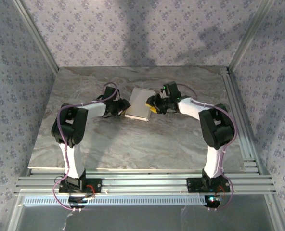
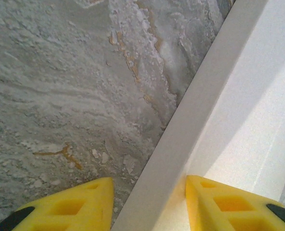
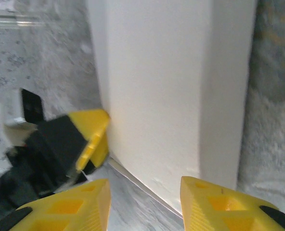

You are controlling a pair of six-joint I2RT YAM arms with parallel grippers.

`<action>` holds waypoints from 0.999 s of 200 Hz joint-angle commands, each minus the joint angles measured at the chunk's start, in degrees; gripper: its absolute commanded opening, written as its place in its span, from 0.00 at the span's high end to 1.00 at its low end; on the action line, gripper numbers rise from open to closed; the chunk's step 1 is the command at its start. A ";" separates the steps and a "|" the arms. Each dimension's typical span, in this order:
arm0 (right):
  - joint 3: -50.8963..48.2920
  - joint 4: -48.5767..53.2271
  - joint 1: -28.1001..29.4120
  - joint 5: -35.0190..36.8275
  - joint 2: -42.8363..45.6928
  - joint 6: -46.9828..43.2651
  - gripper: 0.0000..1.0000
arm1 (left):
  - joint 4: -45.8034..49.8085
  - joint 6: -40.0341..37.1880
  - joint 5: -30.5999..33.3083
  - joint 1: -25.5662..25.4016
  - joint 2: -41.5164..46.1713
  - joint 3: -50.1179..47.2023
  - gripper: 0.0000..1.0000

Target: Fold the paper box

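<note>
The paper box (image 1: 138, 103) lies as a flat, closed white box in the middle of the marble table, between my two grippers. My left gripper (image 1: 123, 107) is at its left edge. In the left wrist view the gripper (image 2: 149, 202) stands open astride the box's side wall (image 2: 181, 144): one yellow finger (image 2: 70, 207) is over the table with a gap to the wall, the other (image 2: 229, 204) rests on the box top. My right gripper (image 1: 153, 104) is at the box's right side. In the right wrist view it (image 3: 145, 202) is open, the box (image 3: 157, 86) just ahead of its fingertips.
The grey marble table (image 1: 133, 139) has bare room in front of and behind the box. Aluminium rails (image 1: 133, 183) run along the near edge by the arm bases. Patterned walls close in the back and sides. The left gripper's yellow finger (image 3: 92, 134) touches the box's left edge.
</note>
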State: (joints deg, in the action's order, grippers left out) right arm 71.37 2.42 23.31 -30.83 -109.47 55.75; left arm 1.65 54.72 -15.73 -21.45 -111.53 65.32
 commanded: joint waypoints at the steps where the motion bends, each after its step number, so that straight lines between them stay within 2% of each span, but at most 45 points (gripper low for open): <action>1: 4.44 6.63 -1.98 0.40 -2.40 -5.11 0.57 | 10.37 -0.67 -0.31 -0.89 -2.03 -2.15 0.57; 63: 14.76 15.40 -4.43 1.21 -10.44 -10.73 0.58 | 11.24 -0.89 -0.40 -0.96 -2.38 -0.88 0.57; 137: 21.12 15.32 -3.05 -0.01 -17.64 -10.29 0.63 | 11.95 -1.85 -0.95 -1.46 -3.52 0.86 0.58; 156: 21.53 14.66 -2.36 -0.27 -18.57 -9.66 0.68 | 12.06 -2.22 -1.31 -1.74 -3.94 1.68 0.57; 181: 19.73 10.57 -1.83 -1.48 -18.86 -7.23 0.83 | 12.49 -2.51 -1.50 -2.08 -4.36 2.52 0.57; 200: 16.11 3.75 -1.81 -3.32 -18.10 -3.43 0.94 | 12.45 -2.47 -1.58 -2.09 -4.49 2.58 0.57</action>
State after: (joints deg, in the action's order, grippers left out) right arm 90.76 13.41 19.81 -30.41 -126.78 47.92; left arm 7.01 53.78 -16.73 -21.91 -112.31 68.62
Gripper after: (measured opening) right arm 0.129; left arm 0.425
